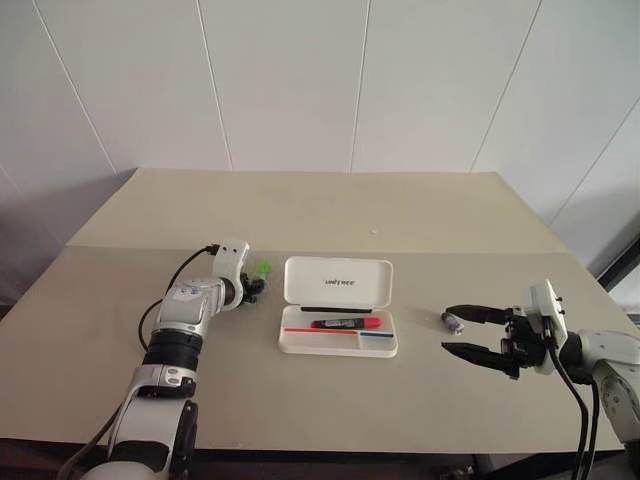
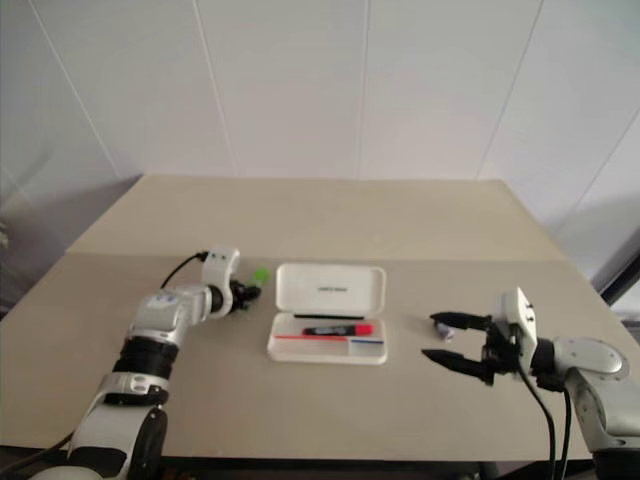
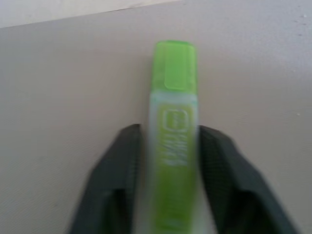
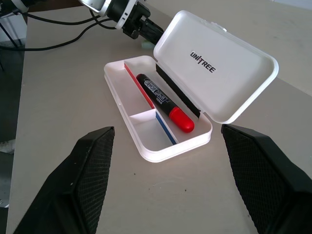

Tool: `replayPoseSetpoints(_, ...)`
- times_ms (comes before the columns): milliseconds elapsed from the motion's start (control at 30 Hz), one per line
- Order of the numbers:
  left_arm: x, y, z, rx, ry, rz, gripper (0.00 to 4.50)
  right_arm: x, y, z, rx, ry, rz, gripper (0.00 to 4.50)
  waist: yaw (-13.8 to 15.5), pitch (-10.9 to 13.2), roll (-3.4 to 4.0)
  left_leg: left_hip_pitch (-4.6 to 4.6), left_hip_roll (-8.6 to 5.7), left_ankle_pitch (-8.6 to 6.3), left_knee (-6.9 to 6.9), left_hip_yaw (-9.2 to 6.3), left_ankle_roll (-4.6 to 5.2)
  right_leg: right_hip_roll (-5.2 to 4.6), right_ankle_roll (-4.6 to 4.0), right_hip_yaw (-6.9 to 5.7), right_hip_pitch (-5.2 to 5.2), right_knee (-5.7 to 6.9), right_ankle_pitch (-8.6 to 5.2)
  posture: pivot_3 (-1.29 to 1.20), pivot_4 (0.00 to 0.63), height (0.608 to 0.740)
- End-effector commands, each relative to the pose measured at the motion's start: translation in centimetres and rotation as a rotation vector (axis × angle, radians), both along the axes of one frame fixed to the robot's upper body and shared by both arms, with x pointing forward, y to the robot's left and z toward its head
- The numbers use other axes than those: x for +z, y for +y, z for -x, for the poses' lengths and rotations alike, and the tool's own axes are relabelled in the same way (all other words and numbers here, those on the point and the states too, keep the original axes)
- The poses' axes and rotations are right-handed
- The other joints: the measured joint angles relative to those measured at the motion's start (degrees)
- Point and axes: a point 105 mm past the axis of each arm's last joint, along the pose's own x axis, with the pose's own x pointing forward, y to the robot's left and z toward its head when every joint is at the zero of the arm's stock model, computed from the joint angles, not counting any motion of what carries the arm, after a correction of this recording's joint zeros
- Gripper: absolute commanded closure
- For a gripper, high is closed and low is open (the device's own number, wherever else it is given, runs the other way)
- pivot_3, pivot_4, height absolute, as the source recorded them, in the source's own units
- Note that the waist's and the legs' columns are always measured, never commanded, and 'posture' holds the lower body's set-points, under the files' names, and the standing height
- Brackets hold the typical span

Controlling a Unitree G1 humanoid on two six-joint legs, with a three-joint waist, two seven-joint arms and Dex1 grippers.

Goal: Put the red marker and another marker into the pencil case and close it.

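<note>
In the head views, the white pencil case (image 1: 338, 318) lies open in the middle of the tabletop (image 1: 320, 215), with its lid standing up on the far side. The red marker (image 1: 346, 323) lies inside the tray. A small dark-silver object (image 1: 453, 322) lies at 3 o'clock from the case, near the right gripper (image 1: 459, 332), whose jaws are wide apart and hold nothing. The left gripper (image 1: 254, 286) is at 9 o'clock from the case, at the light green marker (image 1: 263, 269).

In the left wrist view, the jaws are closing on both sides of the green marker's (image 3: 173, 141) body on the tabletop.

In the right wrist view, two fingers (image 4: 87, 175) stand far apart before the open case (image 4: 161, 141); the red marker (image 4: 165, 102) lies in the long compartment.
</note>
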Motion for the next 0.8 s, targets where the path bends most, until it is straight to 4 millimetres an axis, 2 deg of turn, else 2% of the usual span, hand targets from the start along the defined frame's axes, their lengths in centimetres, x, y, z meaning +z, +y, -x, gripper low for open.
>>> replayPoseSetpoints(33,0.0,0.0,0.0,0.003,0.006,0.009,3.42,1.2,-0.3,0.1,-0.005,-0.044,0.009,0.00,0.00,0.00,0.00,0.00,0.00,0.00,0.00,0.00,0.00,0.00,0.00,0.00,0.00,-0.01,0.00,0.00,0.150,0.740)
replayPoseSetpoints(167,0.6,0.6,0.0,-0.007,-0.023,-0.023,3.42,1.2,-0.4,0.0,-0.006,-0.045,0.011,0.00,-0.01,0.00,0.00,0.00,0.00,0.00,-0.02,0.00,0.00,0.00,0.00,0.00,0.00,-0.02,0.00,0.00,0.150,0.740)
replayPoseSetpoints(300,3.0,0.8,-0.4,-0.068,-0.124,-0.094,3.42,1.2,-0.4,0.0,-0.008,-0.044,0.013,0.00,-0.15,0.00,0.00,0.00,0.01,0.00,-0.02,0.01,-0.01,0.01,0.00,0.00,-0.01,-0.01,0.00,0.00,0.150,0.740)
replayPoseSetpoints(333,3.6,0.8,-0.4,-0.083,-0.146,-0.104,3.42,1.2,-0.4,0.0,-0.008,-0.044,0.013,0.00,-0.15,0.00,0.00,0.00,0.01,0.01,-0.03,0.01,-0.01,0.01,0.00,0.00,-0.01,-0.02,0.00,0.00,0.150,0.740)
replayPoseSetpoints(467,8.5,0.2,-0.4,-0.230,-0.284,-0.160,3.42,1.4,-0.4,-0.1,-0.007,-0.047,0.013,0.00,-0.06,0.01,-0.02,-0.02,0.01,0.01,-0.06,0.01,-0.01,0.02,-0.01,0.00,-0.03,-0.05,0.00,0.00,0.150,0.740)
replayPoseSetpoints(500,9.1,0.0,-0.3,-0.258,-0.302,-0.170,3.42,1.4,-0.3,-0.1,-0.006,-0.047,0.013,0.00,-0.05,0.01,-0.02,-0.04,0.01,0.01,-0.06,0.01,-0.01,0.01,-0.01,-0.01,-0.03,-0.07,0.00,0.00,0.150,0.740)
replayPoseSetpoints(567,11.7,-0.9,0.6,-0.384,-0.367,-0.174,3.42,1.5,-0.3,0.0,-0.002,-0.052,0.008,0.00,-0.04,0.01,-0.01,-0.06,0.00,0.01,-0.09,0.02,-0.01,0.00,-0.01,-0.01,-0.03,-0.15,0.00,0.00,0.150,0.740)
replayPoseSetpoints(700,15.0,-2.9,2.6,-0.577,-0.420,-0.119,3.42,1.7,-0.3,0.2,0.008,-0.059,0.002,0.00,-0.03,0.01,-0.01,-0.11,0.01,0.00,-0.21,0.02,0.00,0.00,-0.01,-0.02,-0.03,-0.31,-0.01,0.00,0.150,0.740)
replayPoseSetpoints(800,15.5,-5.4,5.6,-0.807,-0.396,-0.076,3.42,2.0,-0.2,0.4,0.022,-0.066,-0.003,0.00,-0.06,0.01,0.00,-0.22,0.02,-0.02,-0.20,0.01,0.02,0.00,0.00,-0.03,-0.09,-0.37,-0.01,0.00,0.150,0.740)
